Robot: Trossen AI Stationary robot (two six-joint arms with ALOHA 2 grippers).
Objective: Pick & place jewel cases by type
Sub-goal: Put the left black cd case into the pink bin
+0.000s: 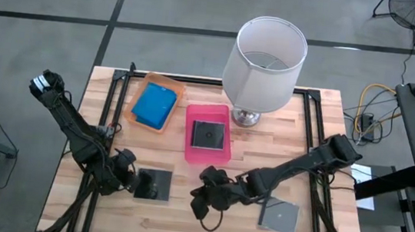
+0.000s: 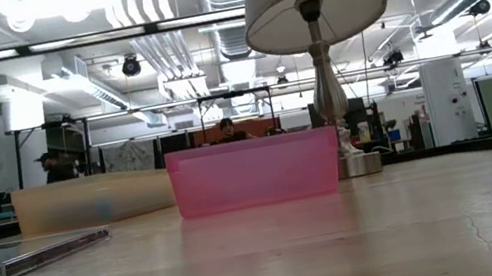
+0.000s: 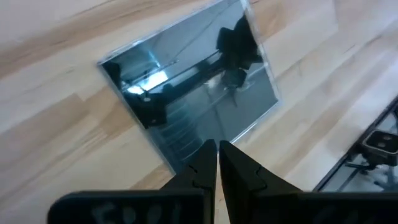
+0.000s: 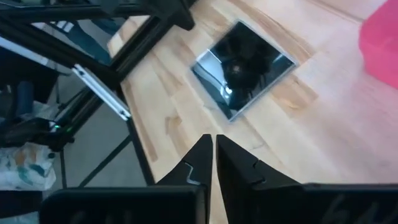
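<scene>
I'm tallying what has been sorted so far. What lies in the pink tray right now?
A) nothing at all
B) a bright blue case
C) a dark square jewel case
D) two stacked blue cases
C: the high view shows one dark square jewel case lying flat inside the pink tray, while the blue case sits in the orange tray beside it.

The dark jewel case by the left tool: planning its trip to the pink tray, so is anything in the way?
Nothing visible does. Bare wood lies between the dark jewel case and the pink tray; the left tool sits on its far side.
</scene>
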